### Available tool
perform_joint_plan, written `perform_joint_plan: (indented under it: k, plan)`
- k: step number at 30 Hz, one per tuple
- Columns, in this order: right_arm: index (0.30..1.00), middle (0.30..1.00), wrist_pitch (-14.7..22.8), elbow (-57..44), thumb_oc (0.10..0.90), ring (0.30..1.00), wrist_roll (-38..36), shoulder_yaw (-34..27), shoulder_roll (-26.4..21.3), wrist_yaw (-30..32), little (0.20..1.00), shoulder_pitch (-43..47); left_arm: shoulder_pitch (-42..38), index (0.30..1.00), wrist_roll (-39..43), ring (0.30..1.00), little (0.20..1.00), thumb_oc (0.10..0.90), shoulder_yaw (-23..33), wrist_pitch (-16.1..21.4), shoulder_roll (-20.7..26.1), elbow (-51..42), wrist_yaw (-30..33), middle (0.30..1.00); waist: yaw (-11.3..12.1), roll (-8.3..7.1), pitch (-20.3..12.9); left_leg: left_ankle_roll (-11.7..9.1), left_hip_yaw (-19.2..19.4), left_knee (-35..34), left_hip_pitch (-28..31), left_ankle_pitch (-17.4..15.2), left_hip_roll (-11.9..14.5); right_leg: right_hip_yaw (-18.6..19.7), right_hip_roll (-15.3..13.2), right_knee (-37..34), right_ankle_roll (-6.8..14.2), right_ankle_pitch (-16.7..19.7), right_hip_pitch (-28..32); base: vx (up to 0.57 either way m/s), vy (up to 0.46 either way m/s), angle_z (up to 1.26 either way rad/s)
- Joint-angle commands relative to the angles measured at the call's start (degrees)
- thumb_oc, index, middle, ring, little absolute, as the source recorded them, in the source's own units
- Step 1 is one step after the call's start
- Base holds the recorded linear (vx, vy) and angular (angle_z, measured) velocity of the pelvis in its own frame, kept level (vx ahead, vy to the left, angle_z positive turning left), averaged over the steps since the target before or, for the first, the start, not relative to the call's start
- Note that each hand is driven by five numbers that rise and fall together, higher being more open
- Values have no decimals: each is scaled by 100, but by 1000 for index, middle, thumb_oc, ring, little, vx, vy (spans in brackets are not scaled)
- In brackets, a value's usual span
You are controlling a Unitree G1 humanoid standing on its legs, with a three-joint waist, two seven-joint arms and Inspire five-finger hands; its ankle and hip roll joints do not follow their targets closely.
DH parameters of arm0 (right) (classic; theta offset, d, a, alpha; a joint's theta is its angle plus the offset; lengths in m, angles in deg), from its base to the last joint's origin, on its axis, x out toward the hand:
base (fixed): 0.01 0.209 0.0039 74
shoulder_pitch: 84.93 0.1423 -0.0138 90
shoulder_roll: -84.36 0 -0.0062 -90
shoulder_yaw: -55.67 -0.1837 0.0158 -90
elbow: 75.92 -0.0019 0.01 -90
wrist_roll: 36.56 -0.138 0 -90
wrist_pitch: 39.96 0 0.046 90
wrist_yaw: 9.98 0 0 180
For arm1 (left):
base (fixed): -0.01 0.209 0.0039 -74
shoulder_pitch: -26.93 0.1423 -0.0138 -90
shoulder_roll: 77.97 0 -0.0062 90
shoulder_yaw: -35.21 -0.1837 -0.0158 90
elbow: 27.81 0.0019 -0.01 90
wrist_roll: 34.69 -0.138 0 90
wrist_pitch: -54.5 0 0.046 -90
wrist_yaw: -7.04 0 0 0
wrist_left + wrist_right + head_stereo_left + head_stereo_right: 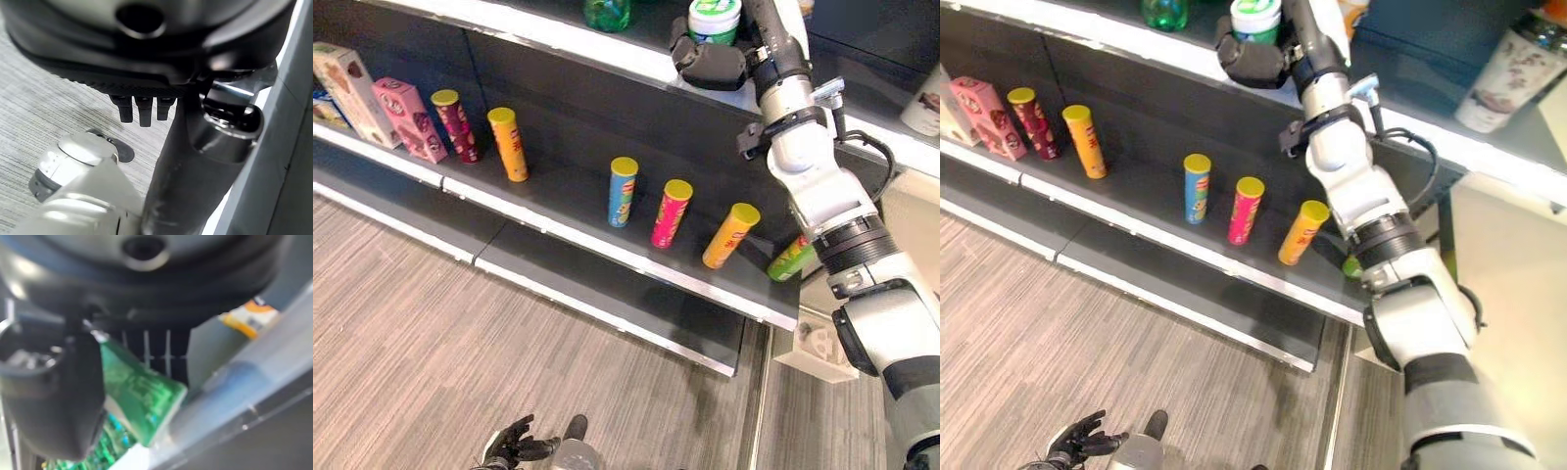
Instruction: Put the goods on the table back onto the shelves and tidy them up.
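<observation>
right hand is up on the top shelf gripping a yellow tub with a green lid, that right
Not quite. The right hand is on the top shelf, curled round a tub with a green lid, but the tub is green, not yellow. The left eye view shows it.

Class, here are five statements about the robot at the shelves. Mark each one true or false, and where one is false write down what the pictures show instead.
1. The right hand is curled round a green-and-white tub on the upper shelf. True.
2. The blue can stands between the orange can and the pink can. True.
3. All the cans on the middle shelf have red lids. False: their lids are yellow.
4. The left hand is gripping a pink box. False: it hangs low over the floor, fingers relaxed, holding nothing; the pink box stands on the middle shelf.
5. A green can shows behind the right arm. True.
</observation>
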Motion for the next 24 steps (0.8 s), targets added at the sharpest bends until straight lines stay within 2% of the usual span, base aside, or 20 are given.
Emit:
perform_joint_plan:
  k: [1,8,9,15,17,19,20,22,23,24]
  plan:
    - [300,300,349,70,400,300,-40,150,-437,483,300,1199,-301,900,197,900,900,800,-531,170,427,18,38,900,159,62,-463,-2,66,-269,29,-176,-10,-193,-439,132,560,-234,432,46,-18,34]
    - [300,300,294,773,400,300,-77,219,-674,652,300,1433,-259,900,253,900,900,800,-532,152,409,101,43,900,259,32,-490,-15,-43,-285,-27,-163,-51,-357,-410,105,575,-241,515,35,-12,17]
    - [300,300,261,820,400,300,-42,261,-699,648,300,1442,-281,900,288,900,900,800,-536,151,423,75,62,900,235,16,-524,-55,-44,-317,22,-266,2,-298,-347,81,616,-337,570,85,-54,8]
    - [300,300,162,1218,400,300,88,403,-748,667,300,1512,-302,900,266,900,900,800,-586,146,416,47,64,900,171,31,-518,-65,-15,-330,16,-273,-3,-301,-351,80,620,-328,548,12,-8,1]
    - [300,300,132,1425,400,300,102,430,-747,671,300,1497,-320,900,275,900,900,800,-599,154,392,60,66,900,143,41,-497,-22,6,-327,-27,-156,-75,-360,-427,93,583,-206,490,-72,58,-1]
    - [300,300,119,1475,400,300,141,484,-724,623,300,1504,-327,900,274,900,900,800,-591,153,390,81,70,900,128,41,-522,-61,15,-336,35,-270,-20,-290,-376,76,624,-304,543,-3,2,-2]
    - [300,300,96,1527,400,300,182,531,-762,610,300,1499,-346,900,257,900,900,800,-603,161,380,100,78,900,109,60,-501,-26,25,-330,-8,-158,-73,-364,-429,85,582,-208,507,0,0,0]
    - [300,300,90,1561,400,300,164,516,-757,613,300,1480,-352,900,244,900,900,800,-605,169,379,98,87,900,98,62,-500,-28,28,-330,-5,-158,-72,-366,-433,82,582,-205,511,-4,-1,-4]
    - [300,300,91,1578,400,300,154,511,-748,596,300,1465,-366,900,235,900,900,800,-603,170,378,113,94,900,81,65,-526,-68,34,-336,55,-273,-19,-295,-382,72,623,-307,563,1,3,-4]
    - [300,300,94,1599,400,300,129,490,-753,600,300,1454,-376,900,227,900,900,800,-619,177,367,113,94,900,73,70,-508,-26,29,-333,3,-159,-82,-368,-440,81,586,-202,508,0,0,0]
